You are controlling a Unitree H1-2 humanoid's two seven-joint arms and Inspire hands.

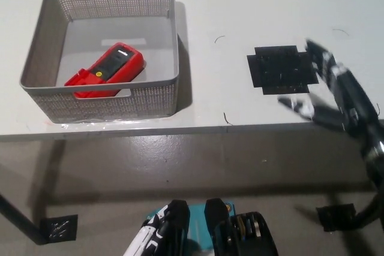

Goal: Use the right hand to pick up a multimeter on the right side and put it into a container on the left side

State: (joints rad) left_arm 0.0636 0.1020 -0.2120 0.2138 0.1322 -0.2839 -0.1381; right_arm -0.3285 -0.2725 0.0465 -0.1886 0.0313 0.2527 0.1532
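Landmark for this entry: the grey perforated plastic basket (157, 97) with a slotted handle cut-out in its far wall, sitting on the white table (240, 4).

Left of the basket's near-left corner, and lower in view, a black table leg runs down to the grey floor; a small dark patch (58, 228) lies on the floor beside it.

Inside the basket: the red multimeter with a dark face (107, 69) lies flat on the basket floor, set diagonally, its lower end toward the near-left corner and its upper end pointing toward the middle. It is nearer the front wall than the back wall.

Below the basket, at the bottom edge of the view, my white left hand (157, 235) rests low, well apart from the table. Only part of it shows, so I cannot tell how its fingers are set.

Right of the basket, on the table: a flat black square mat with notched corners (282, 69), well apart from the basket wall, nothing on it.

Further right of the basket, past the mat: my black right hand (336, 91), over the table's near-right edge. Fingers spread apart, nothing held. The outline is motion-blurred.
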